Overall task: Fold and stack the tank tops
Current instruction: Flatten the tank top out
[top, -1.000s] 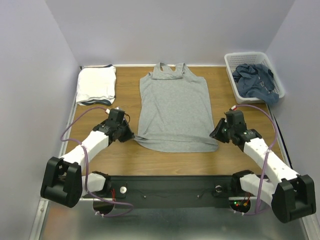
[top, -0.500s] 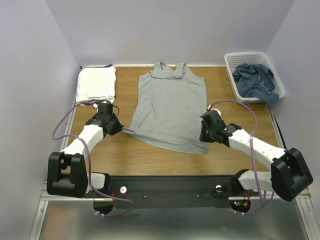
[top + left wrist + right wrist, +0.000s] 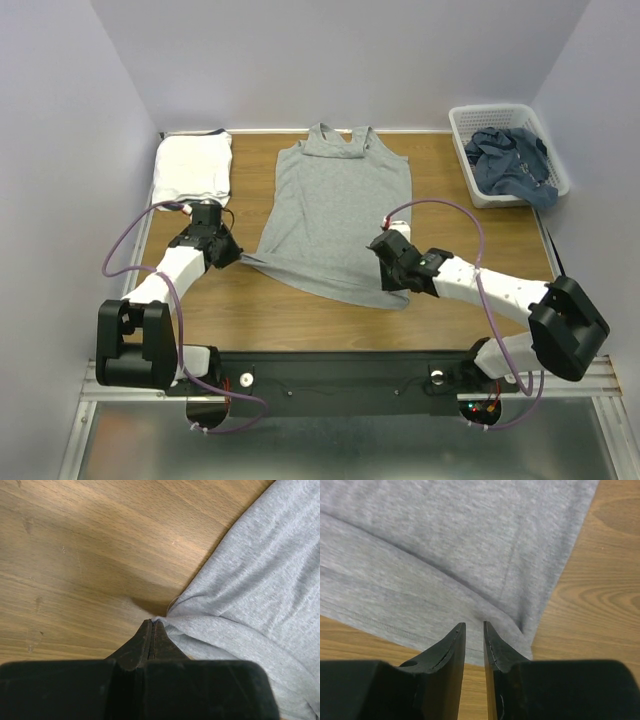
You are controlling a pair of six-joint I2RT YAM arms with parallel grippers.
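The wooden table carries a heather grey tank top spread flat down its middle, straps toward the far edge and hem toward the arms, with the hem drawn out to a point on its left side and bunched inward on its right. At the far left corner lies a folded white tank top, well apart from the grey one. At the far right stands a white lattice basket with a crumpled dusty blue tank top inside it. The left gripper sits low at the hem's left corner with its jaws pressed together, pinching that corner of grey fabric. The right gripper rests over the hem near its right corner, jaws only a narrow slit apart; no cloth is caught between them.
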